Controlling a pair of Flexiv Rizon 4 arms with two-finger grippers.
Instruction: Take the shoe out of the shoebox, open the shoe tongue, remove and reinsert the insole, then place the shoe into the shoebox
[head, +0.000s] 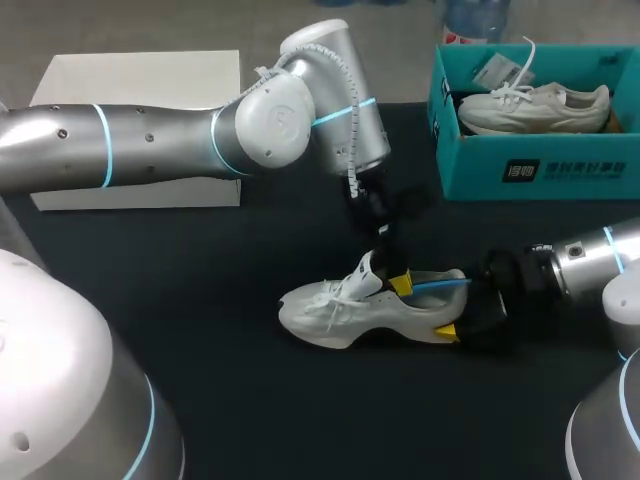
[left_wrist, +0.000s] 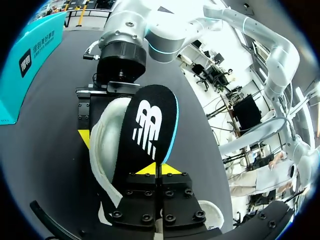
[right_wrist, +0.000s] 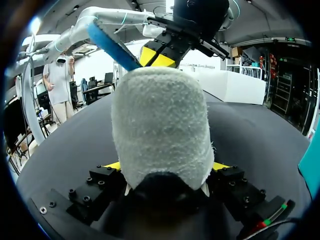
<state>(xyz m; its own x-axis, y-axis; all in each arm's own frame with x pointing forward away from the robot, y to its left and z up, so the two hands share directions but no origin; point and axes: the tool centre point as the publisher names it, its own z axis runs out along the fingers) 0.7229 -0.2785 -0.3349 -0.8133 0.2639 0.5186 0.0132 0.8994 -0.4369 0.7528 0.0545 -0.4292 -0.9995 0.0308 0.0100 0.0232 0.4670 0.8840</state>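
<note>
The left arm (head: 150, 140) and right arm (head: 600, 250) are silver, cyan-ringed (white coiled cable (head: 345, 90) on the left).

My silver left arm (head: 150, 140) comes in from nine o'clock, elbow bent, wrist dropping toward five o'clock; its black, yellow-tipped left gripper (left_wrist: 156, 170) is pinched on the black foam insole (left_wrist: 147, 125); my silver right arm (head: 590, 255) lies low from three o'clock, its matching right gripper (right_wrist: 165, 167) clamping the white mesh shoe (right_wrist: 160, 125) at the heel.
</note>
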